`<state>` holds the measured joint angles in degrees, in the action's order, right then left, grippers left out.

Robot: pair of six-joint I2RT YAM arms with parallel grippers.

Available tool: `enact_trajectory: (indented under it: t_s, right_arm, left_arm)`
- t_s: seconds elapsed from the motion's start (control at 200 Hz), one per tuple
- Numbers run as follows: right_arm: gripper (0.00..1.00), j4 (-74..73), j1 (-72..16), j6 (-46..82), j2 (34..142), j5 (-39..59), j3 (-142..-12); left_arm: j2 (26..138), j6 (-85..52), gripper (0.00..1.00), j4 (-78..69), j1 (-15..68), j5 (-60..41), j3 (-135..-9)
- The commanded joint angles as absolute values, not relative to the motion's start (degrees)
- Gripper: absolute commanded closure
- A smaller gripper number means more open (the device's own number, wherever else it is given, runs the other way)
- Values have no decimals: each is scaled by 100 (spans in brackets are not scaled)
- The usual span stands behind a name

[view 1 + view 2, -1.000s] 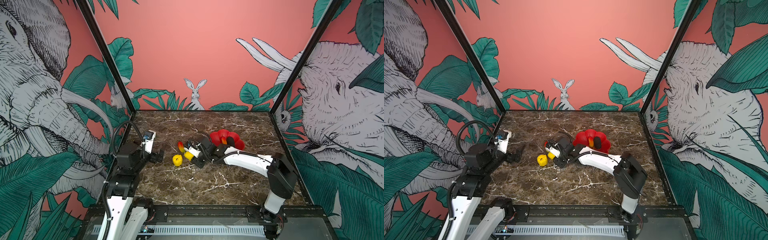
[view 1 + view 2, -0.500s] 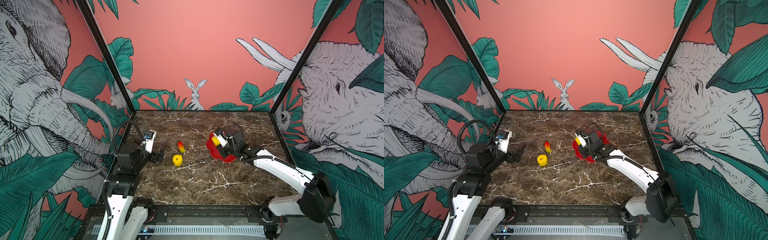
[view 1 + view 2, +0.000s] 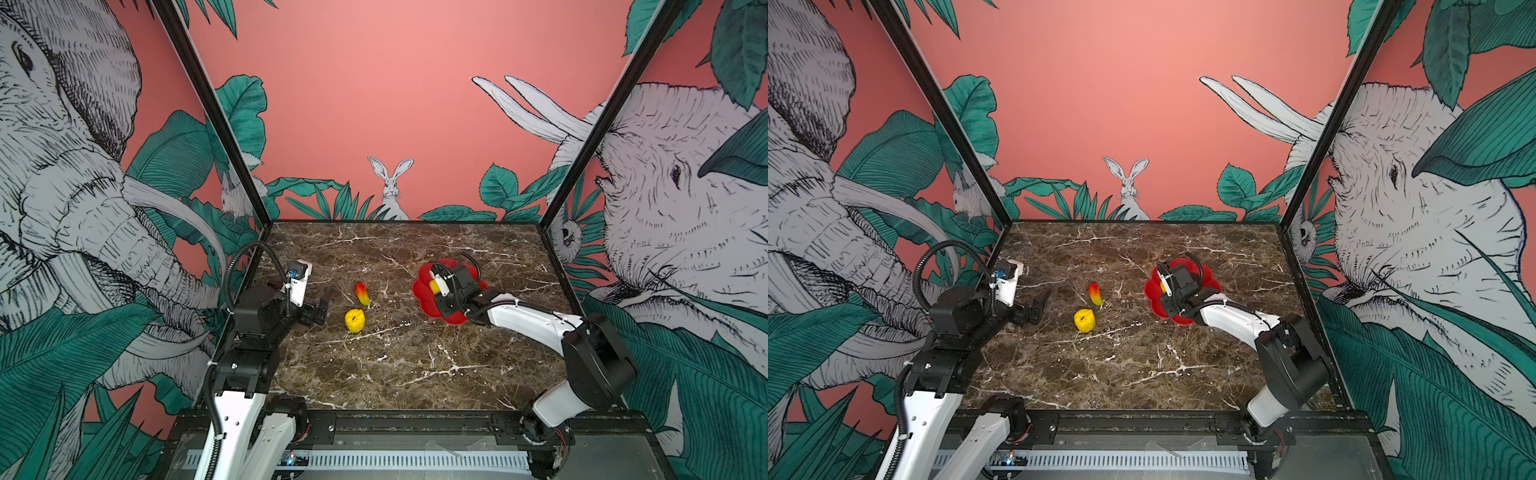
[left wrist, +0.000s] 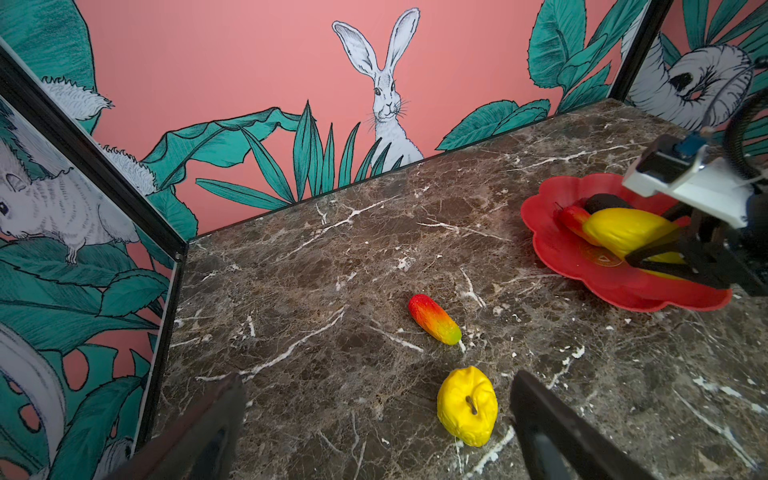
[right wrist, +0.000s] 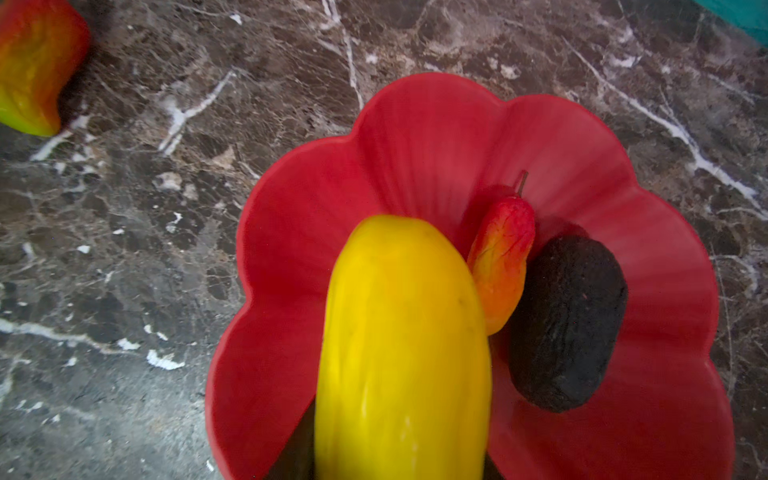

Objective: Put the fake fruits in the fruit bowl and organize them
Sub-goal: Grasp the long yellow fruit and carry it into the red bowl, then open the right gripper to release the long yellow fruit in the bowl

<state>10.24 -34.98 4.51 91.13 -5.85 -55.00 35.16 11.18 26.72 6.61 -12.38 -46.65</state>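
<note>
We log the right gripper [image 3: 435,287] clamped on the long yellow fruit [image 5: 403,353] over the middle of the fruit bowl [image 5: 415,137]; a careless release could roll it out.

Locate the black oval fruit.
The black oval fruit lies in the red bowl, right of centre in both top views, beside the slim red-orange fruit in it.

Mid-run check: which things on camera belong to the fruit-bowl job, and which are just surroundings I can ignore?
Job:
- bowl
- long yellow fruit, gripped over it
- black fruit, inside it
- red-orange fruit, inside it
- second red-orange fruit, on the table
- yellow apple, on the table

Not the job:
- marble table
- mural walls
- frame posts
</note>
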Motion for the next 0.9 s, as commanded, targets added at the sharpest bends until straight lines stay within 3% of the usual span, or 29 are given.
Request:
enact_trajectory:
  t_s: [0.0, 0.555, 0.895]
  right_arm:
    - [64, 683, -3429, 571, 9351, -651, -5720]
    - [56, 475, -3313, 650, 10237, -685, -6079]
    - [34, 879, -3313, 546, 10208, -757, -6398]
  left_arm:
    - [3478, 1195, 0, 2644, 659, -1211, -4622]
    - [3529, 1204, 0, 2645, 664, -1204, -4623]
    - [3546, 1204, 0, 2643, 660, -1195, -4623]
